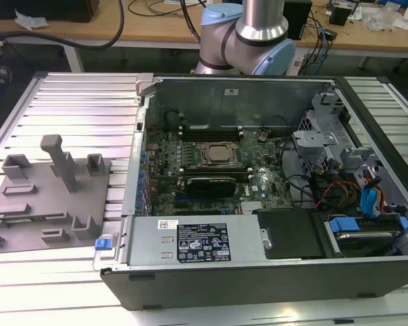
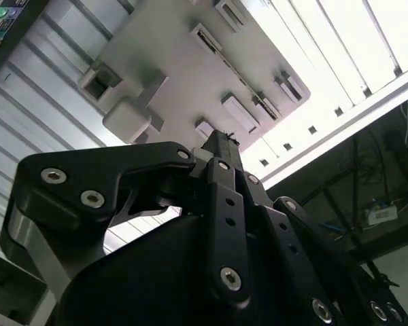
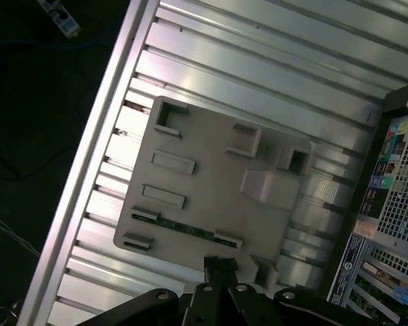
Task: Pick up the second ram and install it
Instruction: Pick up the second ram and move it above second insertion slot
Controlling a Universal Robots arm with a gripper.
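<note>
You will find the second ram, a long thin green circuit-board stick [image 3: 187,229], seated on the flat grey plastic holder plate [image 3: 211,176]. It spans two small grey clip blocks [image 3: 144,216] near one edge of the plate. That cradle seems meant to stop the stick sliding and to leave its long sides free for a pinch. In both wrist views your black metal jaws hang above the plate, and in the first wrist view their tips sit just below the stick's right end but apart from it. They look pressed together with nothing between them, so by my reading the pick-up has not been made. In the exterior view the holder plate [image 1: 61,210] lies on the ribbed aluminium desk [image 1: 81,102], at nine o'clock from the open dark computer case [image 1: 224,92]. Keeping the plate beside the case keeps the carry short. Inside the case, the silver CPU socket [image 1: 214,155] sits mid-board, with long black memory slots [image 1: 207,130] at its twelve o'clock. I cannot tell from here which slots are filled.
</note>
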